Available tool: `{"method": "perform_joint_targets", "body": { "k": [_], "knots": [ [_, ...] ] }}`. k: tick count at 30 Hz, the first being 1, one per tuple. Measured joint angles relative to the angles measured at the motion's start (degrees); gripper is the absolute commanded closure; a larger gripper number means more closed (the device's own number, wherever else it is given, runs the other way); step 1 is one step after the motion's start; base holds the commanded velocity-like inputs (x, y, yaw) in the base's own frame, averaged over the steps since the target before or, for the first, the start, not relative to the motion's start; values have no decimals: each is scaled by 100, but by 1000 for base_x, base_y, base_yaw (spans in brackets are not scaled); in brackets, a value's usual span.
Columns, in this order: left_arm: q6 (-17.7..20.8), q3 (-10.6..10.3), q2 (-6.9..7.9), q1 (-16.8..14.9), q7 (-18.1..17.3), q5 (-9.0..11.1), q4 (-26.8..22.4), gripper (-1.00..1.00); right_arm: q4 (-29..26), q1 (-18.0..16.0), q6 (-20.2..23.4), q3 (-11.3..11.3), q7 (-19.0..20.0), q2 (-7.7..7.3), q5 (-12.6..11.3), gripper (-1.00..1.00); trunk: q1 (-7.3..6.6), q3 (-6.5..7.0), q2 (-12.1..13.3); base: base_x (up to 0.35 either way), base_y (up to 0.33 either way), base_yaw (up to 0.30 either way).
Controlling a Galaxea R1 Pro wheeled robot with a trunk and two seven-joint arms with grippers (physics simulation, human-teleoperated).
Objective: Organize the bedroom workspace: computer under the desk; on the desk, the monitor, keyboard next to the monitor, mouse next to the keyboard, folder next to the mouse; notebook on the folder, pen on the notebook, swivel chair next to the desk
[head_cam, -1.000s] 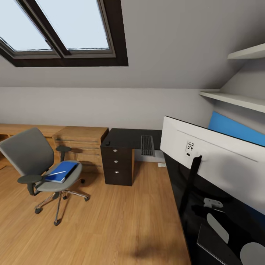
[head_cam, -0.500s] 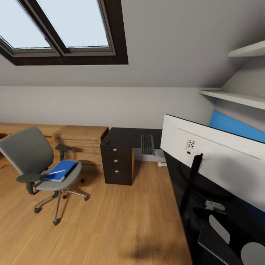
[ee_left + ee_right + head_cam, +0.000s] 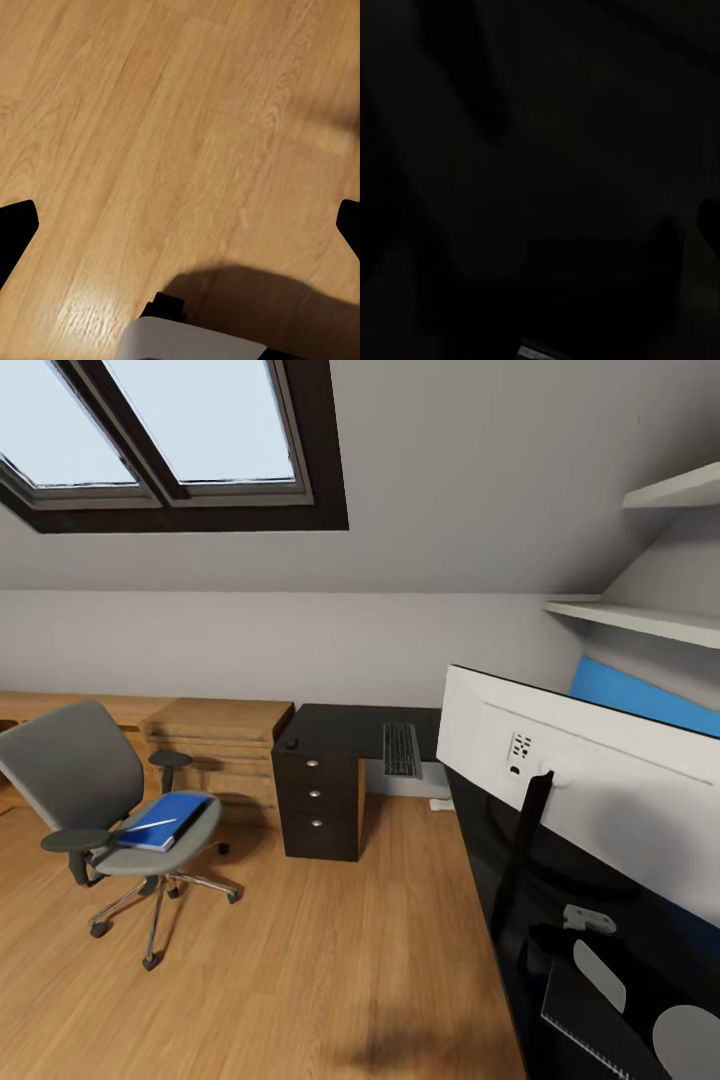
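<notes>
Blue folder (image 3: 160, 825) with the pen (image 3: 152, 826) waits on the swivel chair (image 3: 95, 800), far from my left tool (image 3: 180, 225), its fingers apart; right tool's state I cannot tell. Next I drive over, I judge.

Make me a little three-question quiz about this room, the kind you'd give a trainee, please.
1. True or false: the blue folder lies on the seat of the swivel chair.
2. Where is the keyboard?
A. on the wooden floor
B. on the black top of the desk
C. on the wall shelf
3. Fill in: the slim white pen rests on top of the ______.

Key:
1. True.
2. B.
3. The blue folder on the chair seat.
</notes>
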Motion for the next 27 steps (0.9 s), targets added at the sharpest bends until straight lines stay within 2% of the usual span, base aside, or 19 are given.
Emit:
{"method": "perform_joint_targets", "body": {
  "k": [12, 23, 27],
  "knots": [
    [0, 2, 7, 1, 0, 1, -1, -100, -11, -60, -6, -14, -13, -8, 54, -100, 263, -214, -483, 0, 0, 0],
    [-1, 14, 15, 1, -39, -12, 18, -100, 16, -77, -13, -11, -9, -2, 53, -100, 263, -215, -485, -1, 0, 0],
    [-1, 15, 16, 0, -43, -10, 25, -100, 24, -78, -34, -12, 4, 0, 66, -100, 266, -215, -484, -178, 0, 0]
  ]
}}
